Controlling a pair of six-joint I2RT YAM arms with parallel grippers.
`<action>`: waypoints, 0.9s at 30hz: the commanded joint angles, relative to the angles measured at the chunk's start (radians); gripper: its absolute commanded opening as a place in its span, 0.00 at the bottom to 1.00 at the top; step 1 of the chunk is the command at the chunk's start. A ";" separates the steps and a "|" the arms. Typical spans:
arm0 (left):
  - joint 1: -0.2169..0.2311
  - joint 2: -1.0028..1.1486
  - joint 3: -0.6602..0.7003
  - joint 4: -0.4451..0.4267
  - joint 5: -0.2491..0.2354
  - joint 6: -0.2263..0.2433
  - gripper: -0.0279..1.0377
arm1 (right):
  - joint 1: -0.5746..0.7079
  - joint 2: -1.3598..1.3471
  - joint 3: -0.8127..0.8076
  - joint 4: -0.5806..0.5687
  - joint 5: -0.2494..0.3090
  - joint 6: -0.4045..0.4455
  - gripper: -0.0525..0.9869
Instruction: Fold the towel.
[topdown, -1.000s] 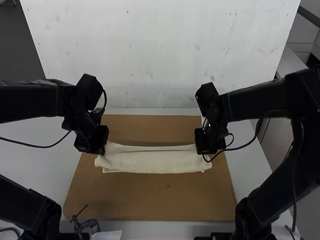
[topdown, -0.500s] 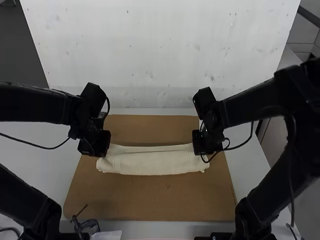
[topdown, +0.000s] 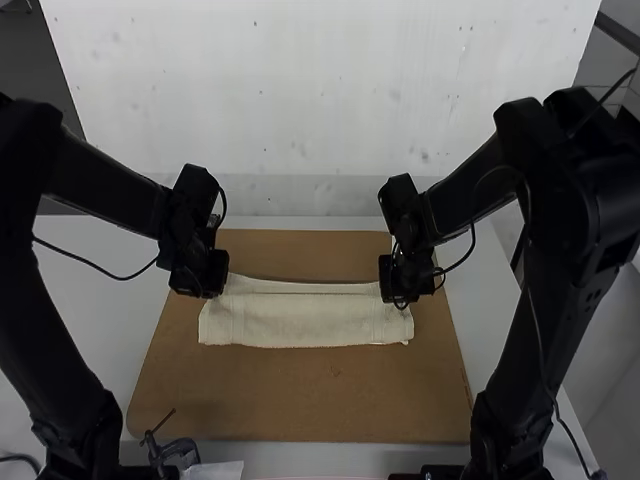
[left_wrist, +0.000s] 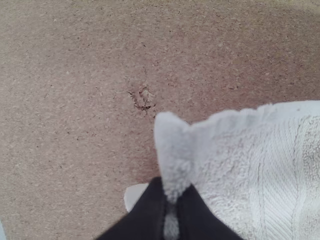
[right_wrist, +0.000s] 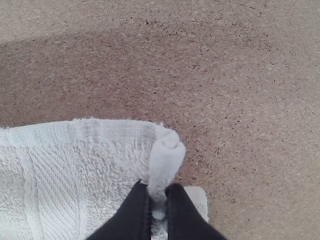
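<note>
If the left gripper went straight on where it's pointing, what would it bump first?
Probably the towel: the left gripper points down and pinches its corner, with more towel seemingly underneath. After that would come the brown board. I can't tell how close they are.

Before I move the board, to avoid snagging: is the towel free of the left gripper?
No, the left gripper holds a pinched-up bit of the towel.

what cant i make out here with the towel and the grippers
- High view: the far corners of the towel, covered by the left gripper and right gripper
- High view: the number of layers, since the top one covers those below
- Left wrist view: the towel's middle, cut off by the picture edge
- Right wrist view: the same, also cut off
</note>
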 joint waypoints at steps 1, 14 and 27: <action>0.010 0.049 0.030 0.028 -0.040 0.008 0.04 | -0.030 0.037 0.040 0.011 0.053 0.013 0.07; 0.021 0.146 0.074 0.068 -0.043 0.007 0.05 | -0.033 0.112 0.072 0.039 0.053 0.014 0.07; 0.096 0.092 0.077 0.032 0.053 0.011 0.93 | -0.074 0.020 0.086 -0.039 -0.065 0.053 0.83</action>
